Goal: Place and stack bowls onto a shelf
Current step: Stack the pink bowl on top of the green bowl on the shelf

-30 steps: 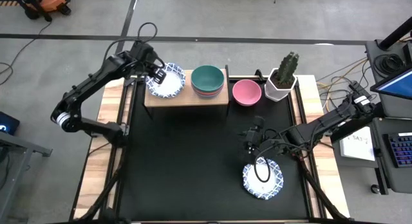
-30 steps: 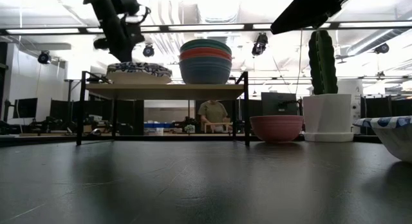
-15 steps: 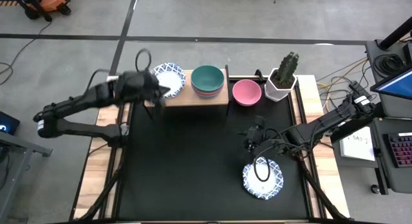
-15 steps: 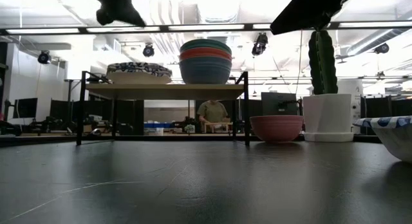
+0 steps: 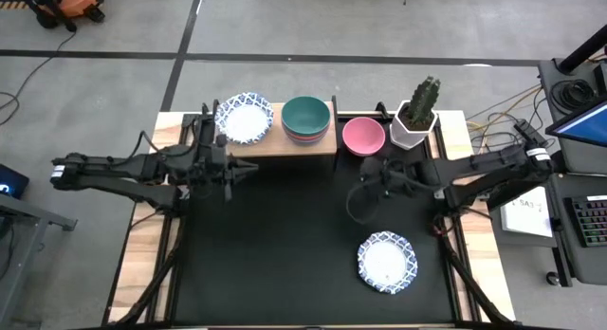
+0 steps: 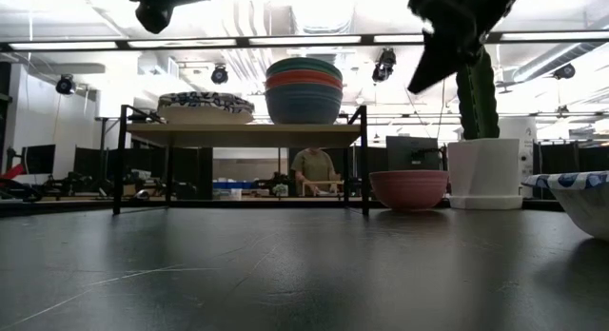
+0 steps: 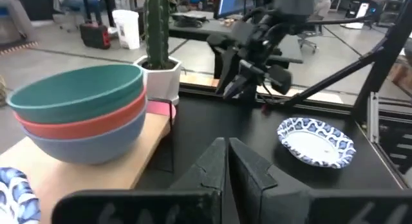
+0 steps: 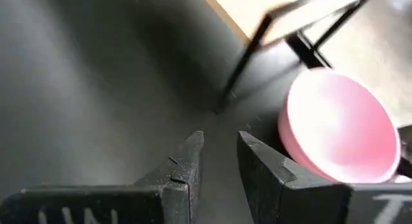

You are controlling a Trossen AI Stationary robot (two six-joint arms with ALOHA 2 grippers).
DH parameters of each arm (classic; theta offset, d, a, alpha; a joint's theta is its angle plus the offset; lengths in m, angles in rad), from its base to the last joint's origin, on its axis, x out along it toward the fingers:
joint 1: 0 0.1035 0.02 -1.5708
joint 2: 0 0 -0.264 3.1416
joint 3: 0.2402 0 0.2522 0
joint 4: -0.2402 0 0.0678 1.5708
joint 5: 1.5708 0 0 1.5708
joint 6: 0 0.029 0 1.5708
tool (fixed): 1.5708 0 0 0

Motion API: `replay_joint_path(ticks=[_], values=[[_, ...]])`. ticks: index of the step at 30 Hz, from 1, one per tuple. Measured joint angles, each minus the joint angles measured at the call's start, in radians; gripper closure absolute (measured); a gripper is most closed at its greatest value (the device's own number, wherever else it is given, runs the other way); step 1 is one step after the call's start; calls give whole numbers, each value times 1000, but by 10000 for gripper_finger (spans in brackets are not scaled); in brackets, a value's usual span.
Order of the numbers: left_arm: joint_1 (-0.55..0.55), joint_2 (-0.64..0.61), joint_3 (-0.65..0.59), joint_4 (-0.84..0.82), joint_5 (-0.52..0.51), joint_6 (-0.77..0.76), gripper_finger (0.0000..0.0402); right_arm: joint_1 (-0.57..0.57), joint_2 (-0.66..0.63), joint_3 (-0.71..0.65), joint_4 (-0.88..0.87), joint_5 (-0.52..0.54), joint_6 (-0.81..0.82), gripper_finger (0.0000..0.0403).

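The shelf (image 5: 266, 144) stands at the mat's far edge. On it sit a stack of white, blue-patterned bowls (image 5: 245, 118) and a stack of plain bowls with the green one on top (image 5: 306, 119). A pink bowl (image 5: 363, 136) rests on the mat to the right of the shelf. Another patterned bowl (image 5: 387, 262) lies on the mat at the near right. My left gripper (image 5: 241, 169) hovers shut in front of the shelf's left end, pointing toward the table's right. My right gripper (image 8: 219, 156) hangs open and empty above the mat, just short of the pink bowl (image 8: 338, 130).
A white pot with a cactus (image 5: 415, 117) stands to the right of the pink bowl. The black mat (image 5: 285, 245) covers the table's middle, bare between the shelf and the near patterned bowl. A person (image 6: 315, 169) shows far behind the shelf.
My left gripper has drawn back from the patterned bowls on the shelf, toward the table's near-left, and swung level, pointing right. My right gripper has left the spot above the near patterned bowl and gone toward the far edge, to the pink bowl. No bowl has moved.
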Motion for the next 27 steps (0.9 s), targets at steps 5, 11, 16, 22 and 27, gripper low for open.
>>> replay_joint_path(ticks=[5,11,16,22,27], values=[[1,5,-12,46,-62,76,400,-143,-1,-14,-56,-141,-113,319],[1,27,9,55,-130,180,400,-257,-1,-26,-51,-198,-232,319],[1,45,15,59,-131,226,400,-324,0,-27,-42,-195,-300,319],[1,55,15,46,-131,227,400,-330,0,-27,-43,-198,-367,319],[1,53,15,37,-131,227,400,-330,0,-27,-43,-197,-341,319]])
